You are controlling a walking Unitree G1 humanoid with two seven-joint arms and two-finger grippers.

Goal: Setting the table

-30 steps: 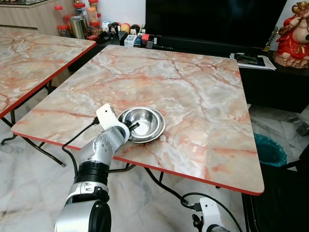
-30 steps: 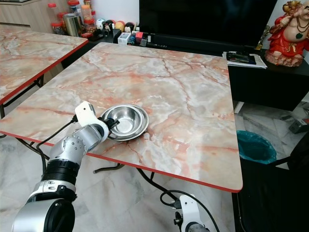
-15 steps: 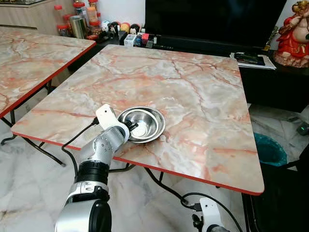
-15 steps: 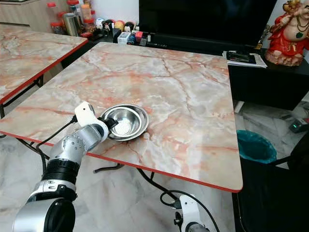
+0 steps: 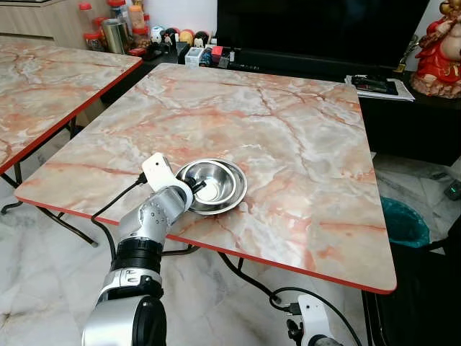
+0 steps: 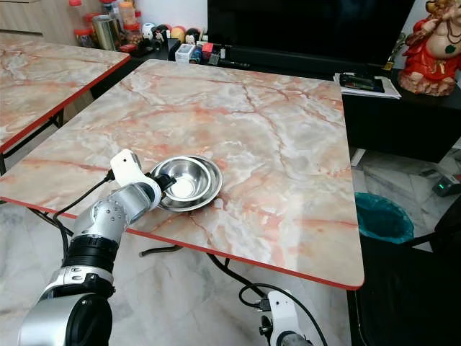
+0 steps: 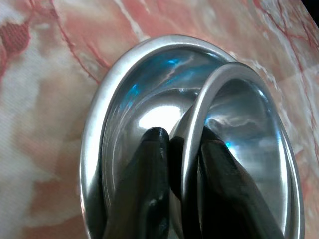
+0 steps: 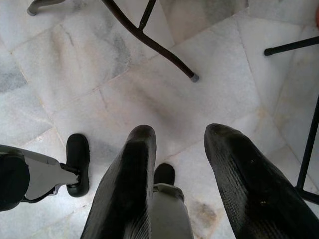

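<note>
Big square table (image 5: 288, 137), pink-veined marble top with a red edge. Near its front edge, just ahead of the left gripper (image 7: 182, 144), sit two shiny round steel bowls: a small bowl (image 7: 239, 124) nested in the big bowl (image 7: 99, 134). Fingers pinch the small bowl's rim. Right gripper (image 8: 177, 144) hangs spread over floor tiles.

Marble table (image 5: 288, 144) mostly bare, steel bowls (image 5: 216, 189) near front edge, clutter (image 5: 180, 40) behind

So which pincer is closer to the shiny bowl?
Left. The left pincer pinches the inner steel bowl's rim on the table; the right pincer hangs open over the floor, below it.
</note>
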